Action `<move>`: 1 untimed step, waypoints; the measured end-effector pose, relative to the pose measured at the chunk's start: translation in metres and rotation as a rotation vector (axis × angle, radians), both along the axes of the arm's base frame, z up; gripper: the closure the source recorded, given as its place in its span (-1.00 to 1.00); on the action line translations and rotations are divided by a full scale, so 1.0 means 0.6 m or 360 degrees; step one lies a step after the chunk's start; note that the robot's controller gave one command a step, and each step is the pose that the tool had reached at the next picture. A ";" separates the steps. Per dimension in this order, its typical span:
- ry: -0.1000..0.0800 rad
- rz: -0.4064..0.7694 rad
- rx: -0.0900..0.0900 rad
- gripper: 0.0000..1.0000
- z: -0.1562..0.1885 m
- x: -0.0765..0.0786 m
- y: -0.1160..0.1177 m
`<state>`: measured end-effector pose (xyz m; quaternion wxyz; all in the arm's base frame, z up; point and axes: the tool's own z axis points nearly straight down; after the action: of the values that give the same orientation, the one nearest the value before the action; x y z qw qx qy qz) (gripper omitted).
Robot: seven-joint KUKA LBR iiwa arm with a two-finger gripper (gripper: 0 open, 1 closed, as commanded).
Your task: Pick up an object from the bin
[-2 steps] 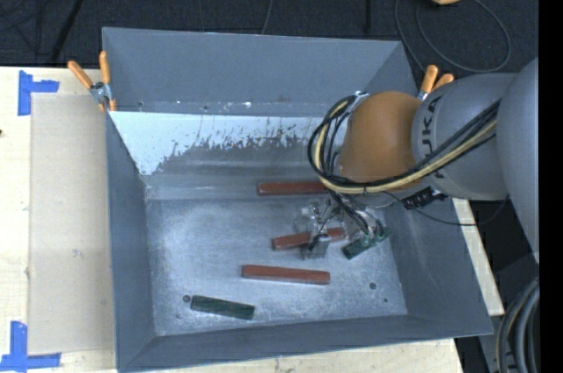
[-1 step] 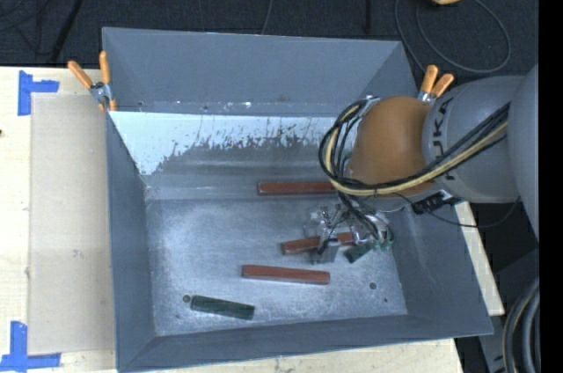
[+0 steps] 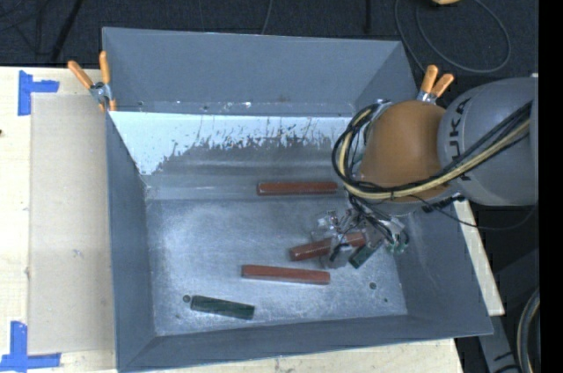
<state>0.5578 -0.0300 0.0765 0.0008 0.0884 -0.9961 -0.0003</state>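
pincer (image 3: 345,246) low over a brown bar (image 3: 308,252), right of the bin's (image 3: 246,81) middle.
the step in hand looks like the grasp itself: the pincer sits at this bar's right end, but cables hide it and i cannot tell how far open it is or whether it has hold. next it likely needs a firm close, then a straight lift. all are slim, flat, hard-looking strips: a back bar (image 3: 297,186), a front bar (image 3: 286,274), a green bar (image 3: 223,307), on scuffed grey metal.

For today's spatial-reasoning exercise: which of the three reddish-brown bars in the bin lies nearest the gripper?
The tilted middle bar, its right end at the gripper. The back bar and the front bar lie apart from it.
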 end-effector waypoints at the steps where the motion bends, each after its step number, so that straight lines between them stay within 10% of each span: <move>1: 0.0000 0.0000 0.0000 1.00 0.000 0.000 0.000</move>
<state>0.5578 -0.0300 0.0765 0.0007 0.0884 -0.9961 -0.0004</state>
